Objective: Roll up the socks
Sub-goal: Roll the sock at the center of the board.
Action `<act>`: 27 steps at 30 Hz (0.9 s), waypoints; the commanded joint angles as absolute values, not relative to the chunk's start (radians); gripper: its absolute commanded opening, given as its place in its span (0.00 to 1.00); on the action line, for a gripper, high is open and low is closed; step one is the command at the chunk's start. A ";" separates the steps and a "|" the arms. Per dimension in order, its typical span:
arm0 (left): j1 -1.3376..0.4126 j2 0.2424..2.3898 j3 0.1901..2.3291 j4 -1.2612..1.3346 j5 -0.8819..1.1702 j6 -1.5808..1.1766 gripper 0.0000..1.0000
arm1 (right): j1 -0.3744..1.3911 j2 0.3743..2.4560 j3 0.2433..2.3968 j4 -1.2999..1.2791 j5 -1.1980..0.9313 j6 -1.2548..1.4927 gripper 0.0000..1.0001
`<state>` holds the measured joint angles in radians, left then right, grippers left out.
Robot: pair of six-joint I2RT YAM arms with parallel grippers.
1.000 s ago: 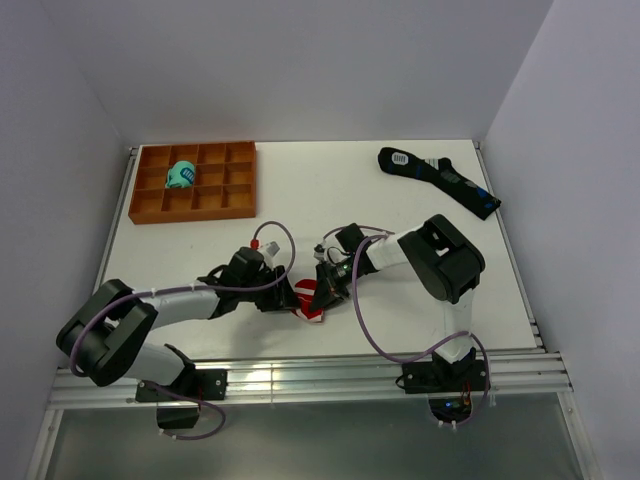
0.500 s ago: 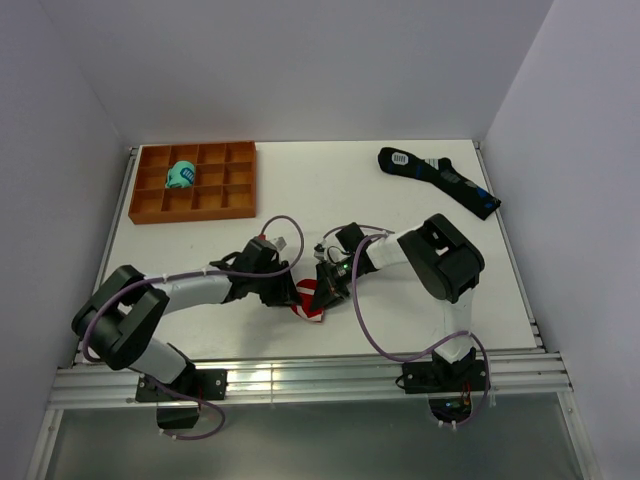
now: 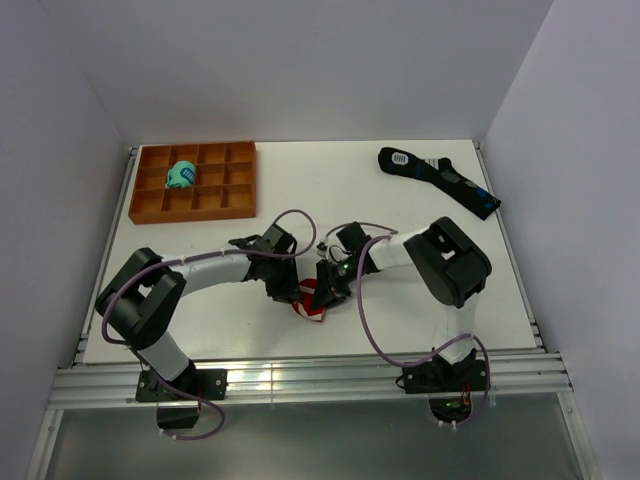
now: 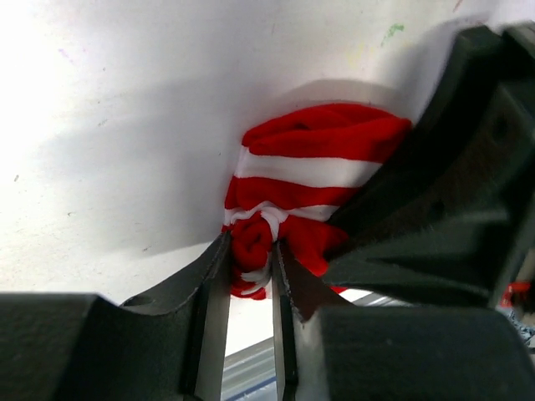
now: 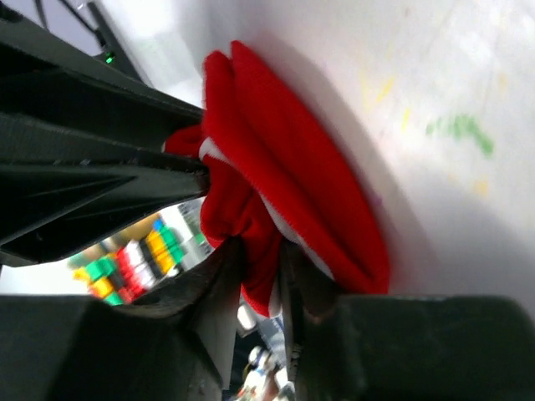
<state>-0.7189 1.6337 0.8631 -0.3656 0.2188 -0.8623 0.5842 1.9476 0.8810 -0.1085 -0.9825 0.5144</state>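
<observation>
Left arm has swung inward since the earlier frame. Both the left pincer (image 4: 251, 244) and the right pincer (image 5: 261, 246) clamp the red-and-white striped fabric socks (image 4: 313, 167), bunched on the white surface (image 3: 350, 190). Orange compartmented tray (image 3: 240, 205) holds one teal sock bundle (image 3: 181, 175). White label (image 3: 398, 157) on long black sock (image 3: 445, 180): illegible.

Teal bundle (image 3: 181, 175) in orange tray (image 3: 195, 214); black sock (image 3: 440, 180) well apart.
</observation>
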 commanded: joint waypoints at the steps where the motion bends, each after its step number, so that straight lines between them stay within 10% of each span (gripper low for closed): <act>1: -0.721 1.724 0.899 -0.480 0.078 -0.862 0.00 | 0.600 1.921 0.809 -0.152 -0.623 0.466 0.32; 27: -0.598 1.874 1.031 -0.719 0.296 -0.738 0.00 | 0.715 1.220 0.422 0.474 -0.293 0.476 0.43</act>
<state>-0.6300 1.8080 1.0500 -0.5816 0.3801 -0.8215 0.6712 1.2469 0.4236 0.3702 -0.3573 0.5190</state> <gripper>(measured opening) 0.254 0.429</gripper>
